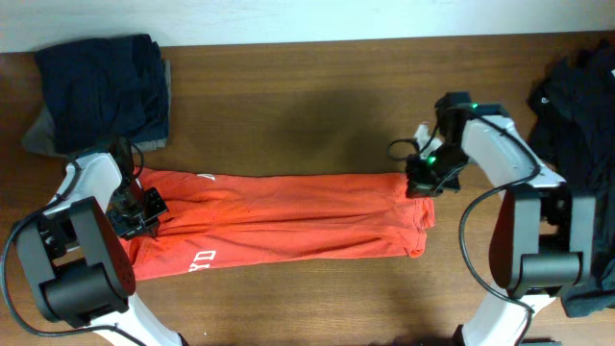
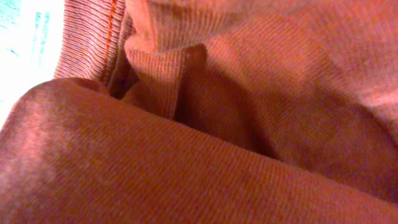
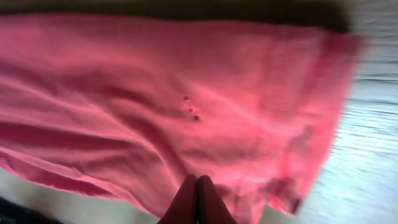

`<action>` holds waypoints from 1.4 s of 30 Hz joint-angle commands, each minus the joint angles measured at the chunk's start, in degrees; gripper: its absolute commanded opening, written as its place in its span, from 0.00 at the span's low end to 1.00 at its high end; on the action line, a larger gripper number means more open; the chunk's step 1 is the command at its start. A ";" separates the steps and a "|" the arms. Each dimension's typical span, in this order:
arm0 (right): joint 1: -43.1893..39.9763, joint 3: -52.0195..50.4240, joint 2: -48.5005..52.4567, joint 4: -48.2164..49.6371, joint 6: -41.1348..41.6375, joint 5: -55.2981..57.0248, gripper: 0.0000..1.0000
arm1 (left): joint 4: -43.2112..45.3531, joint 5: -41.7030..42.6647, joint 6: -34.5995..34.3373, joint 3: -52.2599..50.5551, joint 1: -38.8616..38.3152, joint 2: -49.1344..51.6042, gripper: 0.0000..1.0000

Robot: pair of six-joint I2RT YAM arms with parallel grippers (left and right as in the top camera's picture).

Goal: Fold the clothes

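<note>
I've got the orange-red T-shirt (image 1: 288, 216) lying in a long strip; cross-folds remain, and the black pile (image 1: 577, 106) waits. Left jaws pinch the shirt's end; right jaws closed, hold unclear.

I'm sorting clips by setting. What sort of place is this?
Likely a robotics lab bench for laundry folding: wooden table, a left arm and right arm, an orange-red T-shirt laid out, dark clothes piled aside.
</note>
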 commanded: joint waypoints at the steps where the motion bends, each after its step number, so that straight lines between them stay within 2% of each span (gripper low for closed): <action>1: 0.66 -3.19 -1.09 2.27 -0.17 -0.90 0.04 | -0.09 -0.66 -0.79 0.11 0.26 0.66 0.06; 8: 0.59 -6.69 -0.52 9.75 2.40 2.78 0.04 | -0.11 -0.66 -0.79 0.11 0.26 0.66 0.06; 20: 0.55 -6.69 2.93 15.76 4.37 7.50 0.04 | -0.09 -0.48 -0.76 0.11 0.26 0.66 0.06; 26: 0.17 -6.54 3.58 17.16 7.43 16.24 0.04 | -0.07 -2.32 -0.79 0.11 0.26 0.66 0.11; 33: -2.78 -2.69 3.56 15.89 7.43 17.84 0.04 | -1.68 -2.56 -0.76 3.04 0.31 0.66 0.11; 42: -4.20 10.86 3.52 4.79 7.39 17.59 0.04 | -12.24 -3.50 -0.76 15.21 0.24 0.61 0.11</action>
